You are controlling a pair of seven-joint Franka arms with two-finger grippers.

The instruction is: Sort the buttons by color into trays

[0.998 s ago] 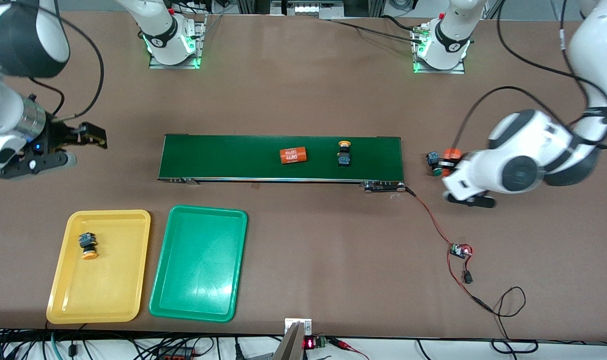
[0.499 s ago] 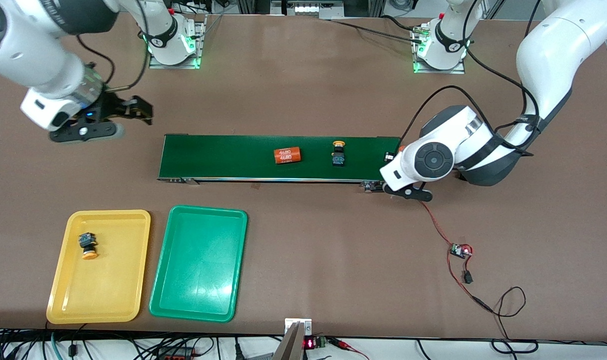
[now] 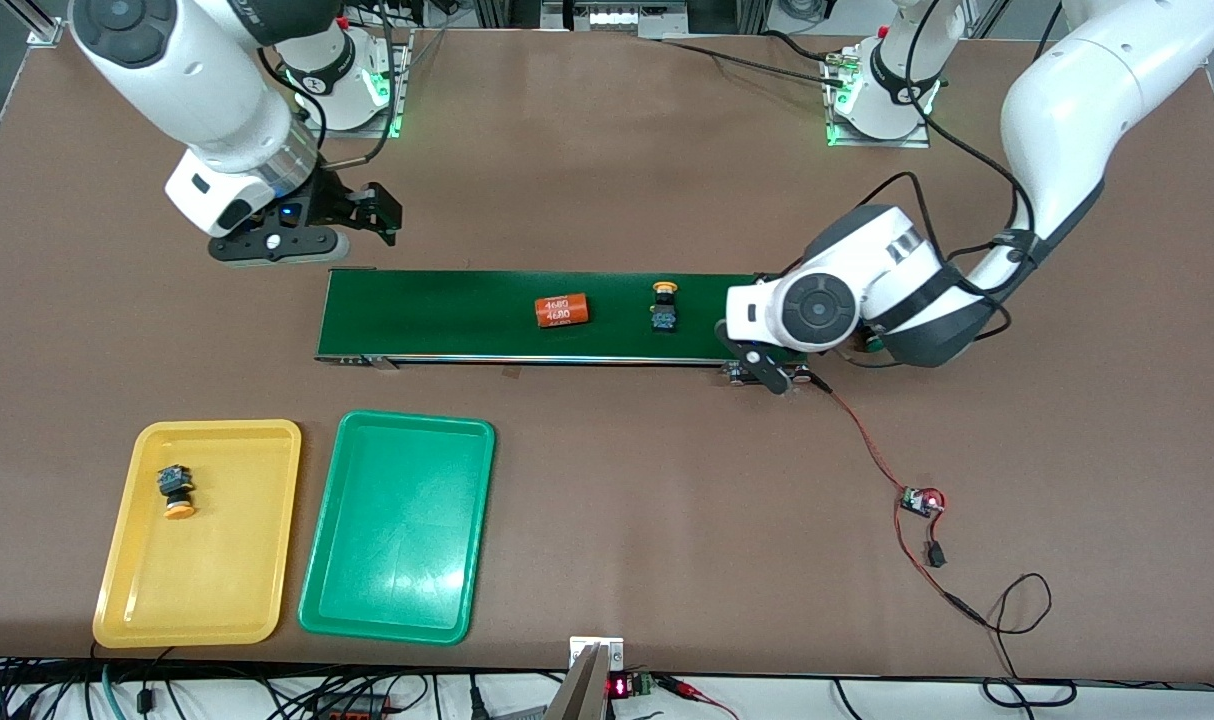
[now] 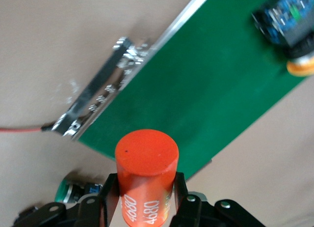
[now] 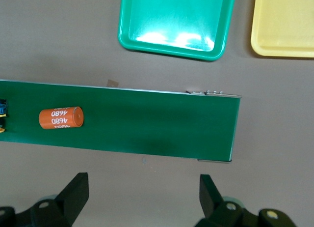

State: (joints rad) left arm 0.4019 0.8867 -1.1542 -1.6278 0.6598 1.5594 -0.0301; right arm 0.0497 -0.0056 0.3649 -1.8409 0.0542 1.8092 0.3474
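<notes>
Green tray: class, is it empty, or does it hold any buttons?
Empty. The green tray shows only its bare floor; the one sorted yellow-capped button lies in the yellow tray beside it.

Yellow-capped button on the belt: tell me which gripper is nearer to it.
Left. The left gripper, shut on an orange cylinder, is over the belt end nearest the yellow-capped button. The right gripper hangs open by the belt's other end, past the lying cylinder.

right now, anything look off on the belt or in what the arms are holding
Yes: the left end effector grips an orange 4680 cylinder over the conveyor belt, not a button. Another orange cylinder lies on the belt beside a yellow-capped button.
</notes>
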